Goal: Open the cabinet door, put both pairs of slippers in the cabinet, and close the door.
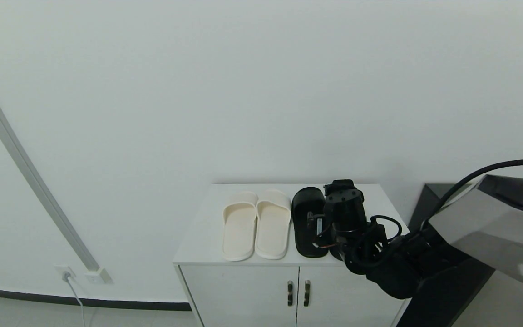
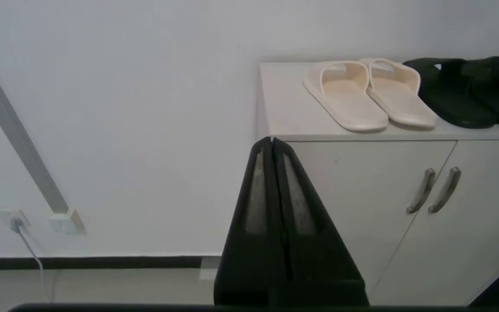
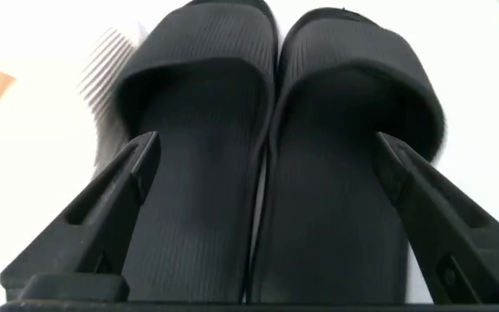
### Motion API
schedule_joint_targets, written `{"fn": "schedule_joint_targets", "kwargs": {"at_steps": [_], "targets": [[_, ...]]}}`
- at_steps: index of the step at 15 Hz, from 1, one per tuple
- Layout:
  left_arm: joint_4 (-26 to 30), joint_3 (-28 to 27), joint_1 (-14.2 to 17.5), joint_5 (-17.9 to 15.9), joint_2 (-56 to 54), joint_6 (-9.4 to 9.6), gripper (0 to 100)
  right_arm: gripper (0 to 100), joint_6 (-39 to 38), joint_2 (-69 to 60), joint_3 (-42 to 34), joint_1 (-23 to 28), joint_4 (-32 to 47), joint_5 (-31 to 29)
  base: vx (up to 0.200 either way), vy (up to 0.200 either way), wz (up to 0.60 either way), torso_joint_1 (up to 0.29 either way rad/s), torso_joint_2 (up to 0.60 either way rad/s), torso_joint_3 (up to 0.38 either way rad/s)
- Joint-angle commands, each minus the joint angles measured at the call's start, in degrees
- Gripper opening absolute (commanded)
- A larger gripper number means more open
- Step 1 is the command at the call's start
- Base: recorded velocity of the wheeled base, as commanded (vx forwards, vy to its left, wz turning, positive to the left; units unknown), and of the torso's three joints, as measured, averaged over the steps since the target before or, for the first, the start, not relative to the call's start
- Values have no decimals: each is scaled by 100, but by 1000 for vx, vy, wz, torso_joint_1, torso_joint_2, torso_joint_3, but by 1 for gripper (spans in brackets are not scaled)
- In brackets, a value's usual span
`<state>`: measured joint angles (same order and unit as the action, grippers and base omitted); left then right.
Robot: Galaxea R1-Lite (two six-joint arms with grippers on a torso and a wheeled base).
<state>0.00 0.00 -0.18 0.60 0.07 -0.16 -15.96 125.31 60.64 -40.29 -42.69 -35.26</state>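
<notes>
A white cabinet [image 1: 198, 247] stands against the wall with both doors [image 1: 243, 295] shut and its two handles [image 1: 298, 293] side by side. On its top lie a cream pair of slippers [image 1: 256, 225] and, to the right, a black pair [image 1: 308, 222]. My right gripper [image 1: 341, 190] hangs over the black pair, hiding the right-hand one. In the right wrist view it is open [image 3: 262, 173], its fingers [image 3: 102, 217] straddling both black slippers [image 3: 206, 130]. My left gripper [image 2: 272, 147] is shut on nothing, low and left of the cabinet [image 2: 353, 199], apart from the cream pair [image 2: 371, 91].
A grey conduit [image 1: 21, 159] runs slantwise down the wall to a socket [image 1: 64, 272] with a plugged cable, left of the cabinet. A dark object [image 1: 429, 200] stands close to the cabinet's right side. The wall is right behind the cabinet.
</notes>
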Motion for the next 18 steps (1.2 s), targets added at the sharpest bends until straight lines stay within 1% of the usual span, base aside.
{"fn": "schedule_joint_targets", "kwargs": {"at_steps": [1,2,5,7,12,16,17,18], "targets": [[0,0,1,2,1,-2,0,100,14,328,273,74,-2,1,0,0,0,0,0,0],[0,0,1,2,1,-2,0,100,14,521,519,162,6,1,0,0,0,0,0,0],[0,0,1,2,1,-2,0,100,102,802,827,276,-2,10,0,0,0,0,0,0],[0,0,1,2,1,-2,0,100,137,1031,1170,364,6,27,0,0,0,0,0,0],[0,0,1,2,1,-2,0,100,348,1330,1627,496,-46,27,0,0,0,0,0,0],[0,0,1,2,1,-2,0,100,356,1444,1697,531,-196,36,0,0,0,0,0,0],[0,0,1,2,1,-2,0,0,374,1453,1680,531,-240,27,0,0,0,0,0,0],[0,0,1,2,1,-11,0,0,374,1453,1662,531,-248,19,0,0,0,0,0,0]]}}
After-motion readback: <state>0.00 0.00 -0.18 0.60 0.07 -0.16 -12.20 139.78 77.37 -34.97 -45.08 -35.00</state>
